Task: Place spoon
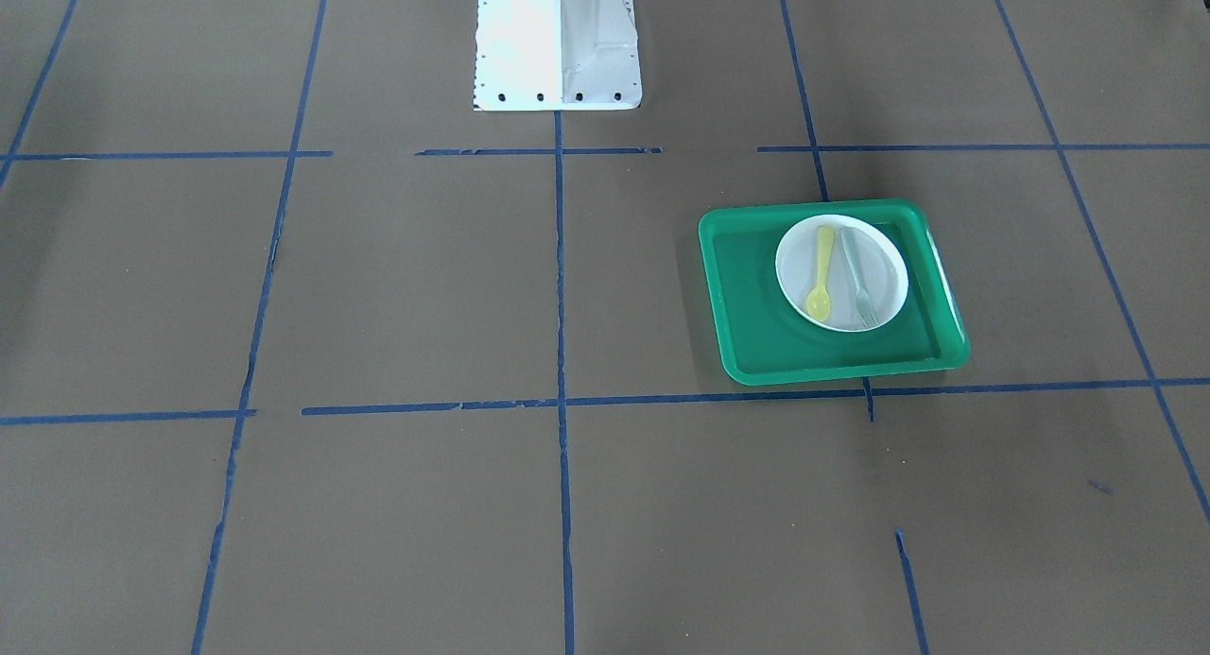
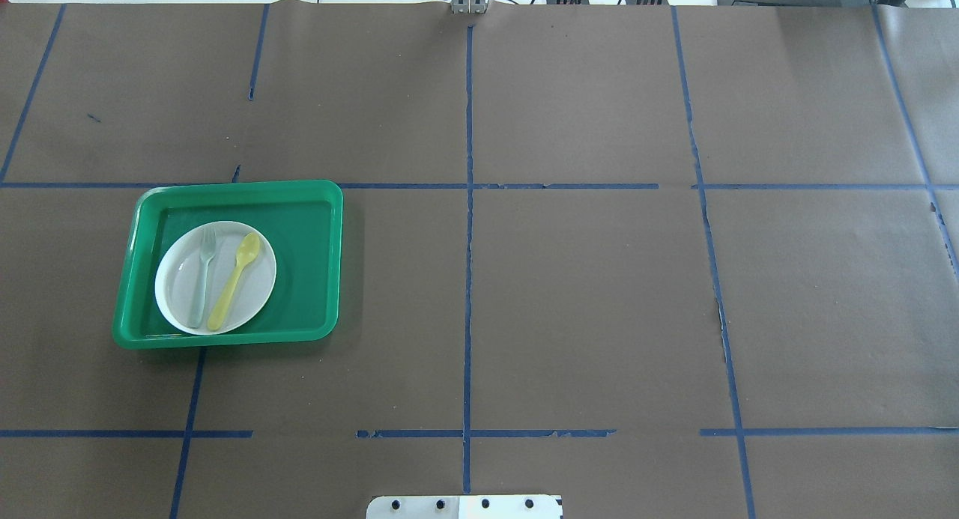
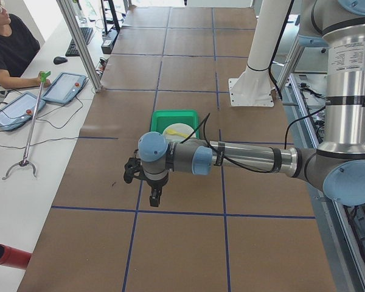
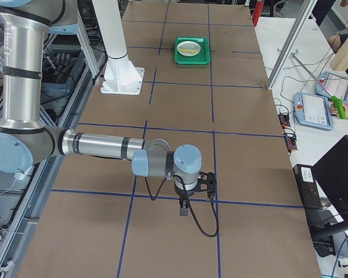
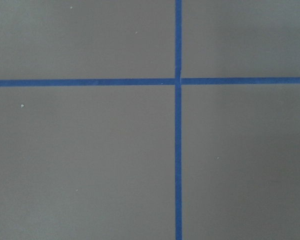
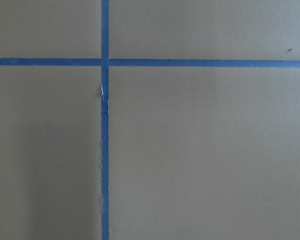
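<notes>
The yellow spoon [image 1: 822, 272] lies on the white plate [image 1: 889, 258], beside a pale grey-green fork [image 1: 858, 277]. The plate sits in a green tray [image 1: 756, 296]. In the overhead view the spoon [image 2: 234, 279] lies right of the fork [image 2: 202, 279] on the plate [image 2: 174, 290] in the tray [image 2: 307, 227], at the table's left. My left gripper [image 3: 155, 196] shows only in the exterior left view, held over the table, near of the tray [image 3: 170, 115]. My right gripper [image 4: 184, 207] shows only in the exterior right view, far from the tray [image 4: 191, 50]. I cannot tell whether either is open or shut.
Brown paper with blue tape lines covers the table. Both wrist views show only this paper and tape crossings. A white post stands at the table's robot side. An operator [image 3: 9, 45] sits at a side desk with tablets.
</notes>
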{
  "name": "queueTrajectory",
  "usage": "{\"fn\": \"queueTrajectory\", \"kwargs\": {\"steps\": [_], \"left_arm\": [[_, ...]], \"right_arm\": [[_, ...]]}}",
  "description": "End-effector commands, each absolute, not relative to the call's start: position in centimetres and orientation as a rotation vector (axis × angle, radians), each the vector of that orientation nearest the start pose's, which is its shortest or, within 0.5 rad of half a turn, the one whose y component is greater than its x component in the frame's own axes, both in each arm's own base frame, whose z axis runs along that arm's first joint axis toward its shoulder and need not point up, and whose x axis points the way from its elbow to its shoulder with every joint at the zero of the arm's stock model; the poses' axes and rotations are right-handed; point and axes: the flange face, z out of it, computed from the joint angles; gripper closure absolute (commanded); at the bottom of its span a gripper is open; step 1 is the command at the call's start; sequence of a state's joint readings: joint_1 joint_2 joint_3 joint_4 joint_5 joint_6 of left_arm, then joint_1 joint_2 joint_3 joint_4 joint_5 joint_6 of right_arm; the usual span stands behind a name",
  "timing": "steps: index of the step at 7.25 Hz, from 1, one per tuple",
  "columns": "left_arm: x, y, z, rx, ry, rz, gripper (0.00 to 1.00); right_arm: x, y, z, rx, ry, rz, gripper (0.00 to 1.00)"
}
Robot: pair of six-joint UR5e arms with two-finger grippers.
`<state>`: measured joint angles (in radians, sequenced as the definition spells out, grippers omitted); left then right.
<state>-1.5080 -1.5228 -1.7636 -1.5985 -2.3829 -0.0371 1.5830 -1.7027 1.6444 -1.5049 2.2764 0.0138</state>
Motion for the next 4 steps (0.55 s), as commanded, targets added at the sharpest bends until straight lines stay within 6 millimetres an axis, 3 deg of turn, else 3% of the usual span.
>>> {"fn": "queueTrajectory", "kwargs": {"steps": [1, 2, 4], "left_arm": [[3.7, -47.7, 50.3, 0.118, 0.855, 0.076, 0.00], [7.8, -47.4, 46.6, 0.102, 0.869, 0.063, 0.00], [17.9, -47.9, 39.8, 0.073, 0.842, -0.023, 0.00]], "right_arm": [[7.4, -43.5, 68.2, 0.007, -0.706, 0.022, 0.00], [7.4, -43.5, 68.2, 0.007, -0.706, 0.022, 0.00], [7.4, -43.5, 68.2, 0.007, -0.706, 0.022, 0.00]]}}
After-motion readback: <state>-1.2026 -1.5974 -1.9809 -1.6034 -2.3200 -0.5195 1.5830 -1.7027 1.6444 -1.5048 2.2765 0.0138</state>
